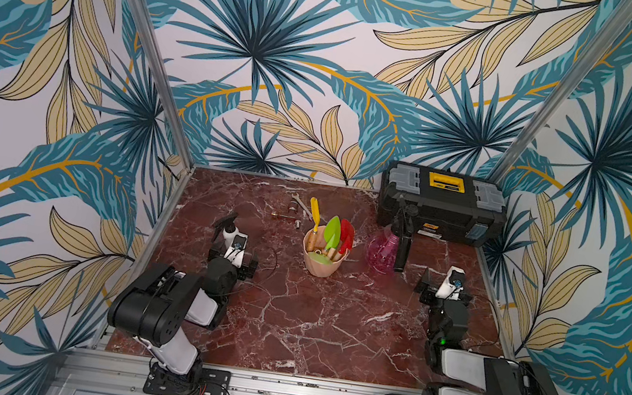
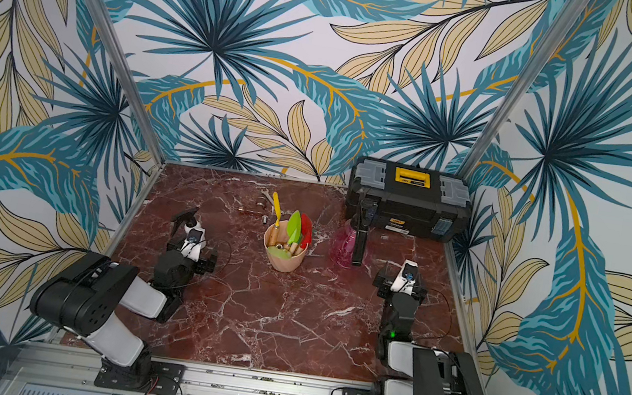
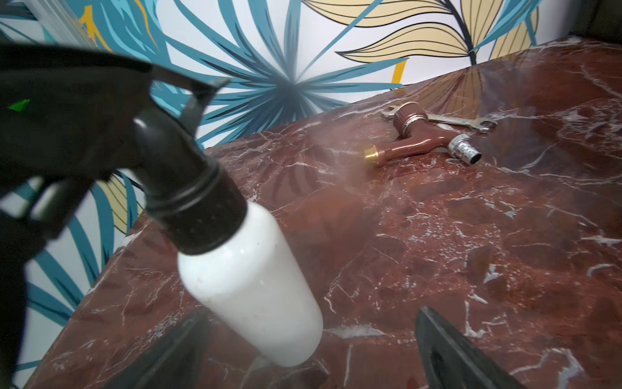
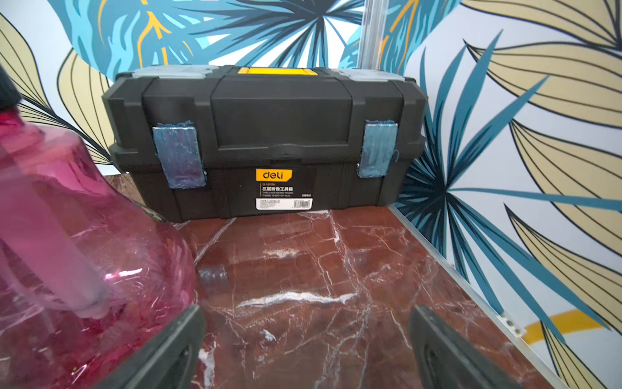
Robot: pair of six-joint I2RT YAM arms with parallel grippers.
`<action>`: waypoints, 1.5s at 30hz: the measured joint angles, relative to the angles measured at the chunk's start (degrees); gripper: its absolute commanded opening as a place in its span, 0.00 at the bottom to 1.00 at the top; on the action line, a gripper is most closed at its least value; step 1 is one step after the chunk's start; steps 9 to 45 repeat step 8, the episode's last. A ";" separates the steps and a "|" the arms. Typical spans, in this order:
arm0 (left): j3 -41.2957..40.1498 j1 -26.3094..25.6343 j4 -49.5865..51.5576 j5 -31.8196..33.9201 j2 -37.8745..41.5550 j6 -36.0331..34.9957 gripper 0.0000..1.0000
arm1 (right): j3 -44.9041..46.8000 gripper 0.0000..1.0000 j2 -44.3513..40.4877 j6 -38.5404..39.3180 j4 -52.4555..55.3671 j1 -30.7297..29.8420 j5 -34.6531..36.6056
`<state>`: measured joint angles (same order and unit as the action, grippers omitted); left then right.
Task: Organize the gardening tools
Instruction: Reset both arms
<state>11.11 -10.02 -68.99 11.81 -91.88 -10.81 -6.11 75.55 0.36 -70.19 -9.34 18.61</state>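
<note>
Because the hand tools (image 1: pixel 332 232) stand gathered in the pot (image 1: pixel 322 266), the pink sprayer (image 1: pixel 380 253) just beside it, we hold left gripper (image 3: pixel 311 316) and right gripper (image 4: pixel 306 313) wide and empty, flanking the pot.

The red-brown marble desk (image 1: pixel 309 323) carries a white spray bottle (image 3: pixel 249 283) with a black trigger top, standing just in front of the left pincer (image 3: pixel 313 316). Farther out from that pincer and off to its right lie a brown tap (image 3: pixel 414 141) and a silver wrench (image 3: pixel 447 119). A pink sprayer (image 4: pixel 84 252) stands close ahead of the right pincer (image 4: pixel 308 323) on its left, a black-and-yellow toolbox (image 4: pixel 279 134) sits well beyond it, and a peach pot (image 1: pixel 322 260) stands between the two pincers, farther out.
</note>
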 measured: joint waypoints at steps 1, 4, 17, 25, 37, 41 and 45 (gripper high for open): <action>0.02 0.00 -1.18 0.46 0.04 0.00 1.00 | -0.57 0.99 1.09 0.59 -1.60 0.00 -0.28; 0.07 -0.17 -5.40 1.51 -0.79 -0.11 1.00 | -1.42 0.99 4.22 1.70 -5.75 0.04 -0.92; 0.04 -0.44 -7.78 2.58 -1.42 -0.17 1.00 | -1.60 0.99 7.65 2.89 -9.31 0.04 -1.14; 0.04 -0.44 -7.78 2.58 -1.42 -0.17 1.00 | -1.60 0.99 7.65 2.89 -9.31 0.04 -1.14; 0.04 -0.44 -7.78 2.58 -1.42 -0.17 1.00 | -1.60 0.99 7.65 2.89 -9.31 0.04 -1.14; 0.04 -0.44 -7.78 2.58 -1.42 -0.17 1.00 | -1.60 0.99 7.65 2.89 -9.31 0.04 -1.14; 0.04 -0.44 -7.78 2.58 -1.42 -0.17 1.00 | -1.60 0.99 7.65 2.89 -9.31 0.04 -1.14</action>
